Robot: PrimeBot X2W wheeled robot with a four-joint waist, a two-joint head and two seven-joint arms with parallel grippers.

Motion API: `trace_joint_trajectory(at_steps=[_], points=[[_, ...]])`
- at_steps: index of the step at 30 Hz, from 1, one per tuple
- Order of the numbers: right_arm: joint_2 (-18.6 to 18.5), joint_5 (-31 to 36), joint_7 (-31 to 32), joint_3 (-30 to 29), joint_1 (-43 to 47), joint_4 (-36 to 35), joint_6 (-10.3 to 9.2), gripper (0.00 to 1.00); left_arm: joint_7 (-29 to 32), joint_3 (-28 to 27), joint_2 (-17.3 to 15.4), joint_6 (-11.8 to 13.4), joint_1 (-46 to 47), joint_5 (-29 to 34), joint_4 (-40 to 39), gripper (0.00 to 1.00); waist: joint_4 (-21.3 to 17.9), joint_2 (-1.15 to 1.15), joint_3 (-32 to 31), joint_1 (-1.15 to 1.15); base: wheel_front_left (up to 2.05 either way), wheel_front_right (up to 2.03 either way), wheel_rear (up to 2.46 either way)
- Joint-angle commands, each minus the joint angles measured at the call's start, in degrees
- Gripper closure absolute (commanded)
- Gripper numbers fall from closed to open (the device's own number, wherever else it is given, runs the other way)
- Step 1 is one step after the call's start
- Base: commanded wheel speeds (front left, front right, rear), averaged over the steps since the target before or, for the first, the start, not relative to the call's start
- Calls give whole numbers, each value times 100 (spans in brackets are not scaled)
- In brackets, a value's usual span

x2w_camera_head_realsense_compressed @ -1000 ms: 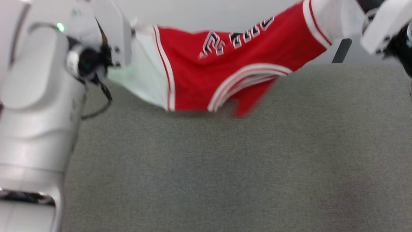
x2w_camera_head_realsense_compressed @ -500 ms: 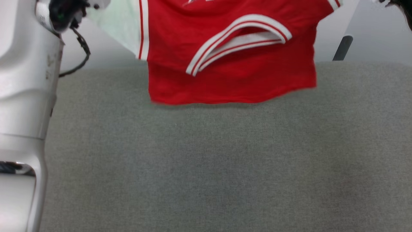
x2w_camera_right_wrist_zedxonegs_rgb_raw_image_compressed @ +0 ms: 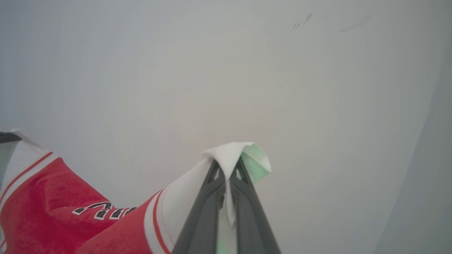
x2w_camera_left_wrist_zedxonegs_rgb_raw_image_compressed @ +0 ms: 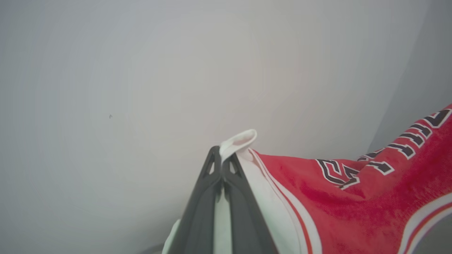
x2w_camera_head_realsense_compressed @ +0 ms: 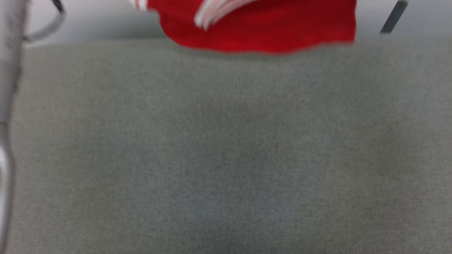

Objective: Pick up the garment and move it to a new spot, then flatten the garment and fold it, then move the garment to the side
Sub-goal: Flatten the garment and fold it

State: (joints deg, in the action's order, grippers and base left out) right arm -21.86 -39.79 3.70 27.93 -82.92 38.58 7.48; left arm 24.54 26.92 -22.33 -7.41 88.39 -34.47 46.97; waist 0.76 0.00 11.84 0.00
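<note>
The left claw [x2w_camera_left_wrist_zedxonegs_rgb_raw_image_compressed: 221, 164] and the right claw [x2w_camera_right_wrist_zedxonegs_rgb_raw_image_compressed: 227, 169] are each clamping a white sleeve of the garment [x2w_camera_head_realsense_compressed: 261, 31], which is hanging between them above the far edge of the tabletop [x2w_camera_head_realsense_compressed: 226, 141], and either thinly pinched sleeve could be slipping free, dropping it crumpled.

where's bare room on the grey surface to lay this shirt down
The grey fabric tabletop is bare from the pale robot arm at the left edge across to the right. Only its far edge is crowded, under the hanging red basketball jersey.
</note>
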Motion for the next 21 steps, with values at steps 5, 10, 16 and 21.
trace_joint_trajectory(at_steps=[5, 10, 16, 21], points=[[-51, 473, -789, 195, -661, 256, 1, 100, -716, -3, -57, 44, 729, 282, 123, 100, 5, 0, 1407, 0, 0, 0, 0], [-73, 980, -1432, 217, -1413, 628, 1, 100, -1458, -47, -5, 56, 1539, 448, 279, 100, 26, 0, 2458, 0, 0, 0, 0], [55, 1298, -1788, 56, -1961, 1142, 1, 100, -2160, -1, 168, 18, 2131, 476, 671, 100, 154, 0, 3532, 0, 0, 0, 0], [251, 1411, -1874, 111, -1865, 1429, 1, 100, -2607, 98, 324, -3, 2092, 373, 1081, 100, 292, 0, 3859, 0, 0, 0, 0]])
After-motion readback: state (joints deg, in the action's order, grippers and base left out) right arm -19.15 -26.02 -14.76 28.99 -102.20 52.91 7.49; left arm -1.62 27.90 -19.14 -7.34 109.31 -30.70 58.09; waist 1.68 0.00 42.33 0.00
